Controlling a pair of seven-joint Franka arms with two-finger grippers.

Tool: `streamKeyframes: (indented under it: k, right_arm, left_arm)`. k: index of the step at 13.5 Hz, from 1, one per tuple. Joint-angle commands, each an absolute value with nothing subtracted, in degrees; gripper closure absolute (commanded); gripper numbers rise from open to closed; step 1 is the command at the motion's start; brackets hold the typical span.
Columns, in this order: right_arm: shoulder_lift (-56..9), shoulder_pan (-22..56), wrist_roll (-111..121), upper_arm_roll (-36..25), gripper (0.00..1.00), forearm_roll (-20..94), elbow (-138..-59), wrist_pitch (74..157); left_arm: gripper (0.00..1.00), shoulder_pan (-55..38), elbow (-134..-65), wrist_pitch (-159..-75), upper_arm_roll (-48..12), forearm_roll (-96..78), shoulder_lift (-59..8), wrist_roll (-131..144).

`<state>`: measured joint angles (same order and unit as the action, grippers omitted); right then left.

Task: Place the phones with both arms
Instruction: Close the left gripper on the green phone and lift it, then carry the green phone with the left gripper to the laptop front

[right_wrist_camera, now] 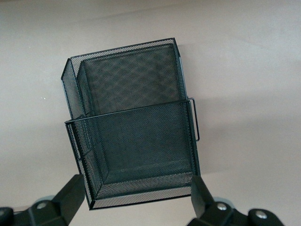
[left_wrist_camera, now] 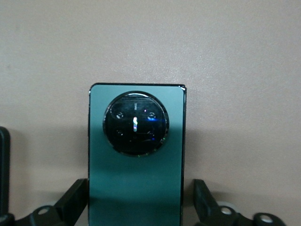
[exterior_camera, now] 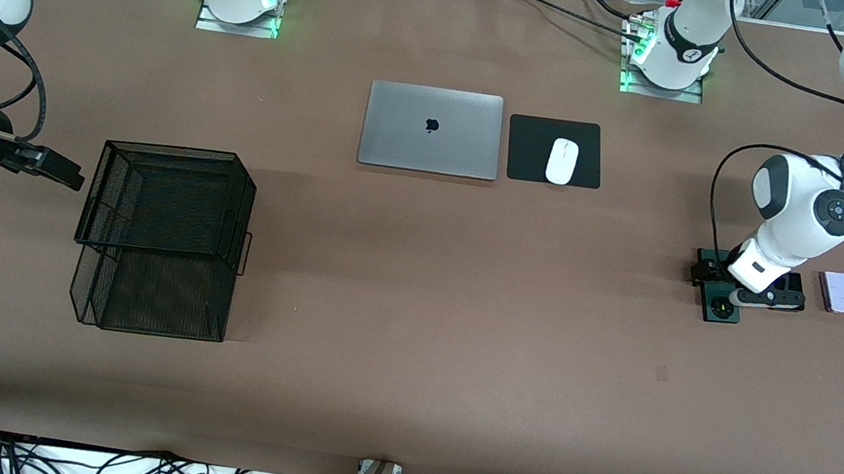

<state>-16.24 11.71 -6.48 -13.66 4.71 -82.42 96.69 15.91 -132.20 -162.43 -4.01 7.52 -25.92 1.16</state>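
Observation:
The dark green phone (exterior_camera: pixel 721 307) lies flat on the table at the left arm's end, its round camera ring (left_wrist_camera: pixel 136 123) facing up. My left gripper (exterior_camera: pixel 721 272) is low over the phone's other end. In the left wrist view the gripper (left_wrist_camera: pixel 138 188) is open, with one finger on each side of the green phone (left_wrist_camera: pixel 136 188). The black phone (exterior_camera: pixel 795 284) lies beside it, partly under my left wrist. The pale lilac phone (exterior_camera: pixel 843 292) lies beside that, toward the table's end. My right gripper (exterior_camera: pixel 75 179) waits open and empty beside the black mesh basket (exterior_camera: pixel 161 235).
The two-tier mesh basket (right_wrist_camera: pixel 136 141) stands at the right arm's end. A shut silver laptop (exterior_camera: pixel 432 130) and a white mouse (exterior_camera: pixel 562 161) on a black pad (exterior_camera: pixel 531 149) lie at mid-table near the bases.

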Motion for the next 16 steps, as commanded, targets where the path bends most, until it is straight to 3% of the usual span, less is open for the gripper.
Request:
streamKeyframes:
  k: [1, 3, 5, 6, 7, 8, 9, 11, 16]
  right_arm:
    - [-15.9, 11.4, -6.0, -13.4, 0.00, 5.2, -82.7, 97.0]
    - [-15.9, 11.4, -5.9, -13.4, 0.00, 5.3, -82.7, 97.0]
    - [-15.9, 11.4, -5.9, -13.4, 0.00, 5.3, -82.7, 97.0]
    - [-15.9, 11.4, -5.9, -13.5, 0.00, 5.3, -82.7, 97.0]
    - [-15.9, 11.4, -5.9, -13.5, 0.00, 5.4, -82.7, 97.0]
    - [-15.9, 11.4, -5.9, -13.4, 0.00, 5.4, -82.7, 97.0]
    - [-15.8, 11.3, -5.9, -13.4, 0.00, 5.5, -82.7, 97.0]
    - [-15.9, 11.3, -6.0, -13.5, 0.00, 5.6, -82.7, 97.0]
    - [-15.9, 11.3, -6.0, -13.5, 0.00, 5.6, -82.7, 97.1]
  left_arm:
    - [0.00, 16.4, -131.8, -163.4, -4.6, 7.7, -27.2, 1.8]
    - [0.02, 16.4, -131.6, -164.0, -4.6, 7.7, -27.9, 1.8]
    - [0.53, 16.3, -131.3, -164.0, -4.6, 7.7, -28.3, 1.2]
    - [0.73, 16.3, -131.0, -163.9, -4.6, 7.8, -28.4, 0.9]
    - [0.87, 16.2, -130.9, -163.9, -4.6, 7.8, -28.5, 0.9]
    - [0.90, 16.2, -130.4, -163.7, -4.6, 7.8, -28.5, 0.9]
    - [1.00, 15.9, -130.1, -163.4, -4.6, 7.8, -28.5, 1.1]
    - [1.00, 15.4, -127.2, -159.5, -4.6, 7.7, -28.4, 1.3]
    - [1.00, 14.3, -114.6, -139.9, -6.3, 7.7, -28.3, 1.8]
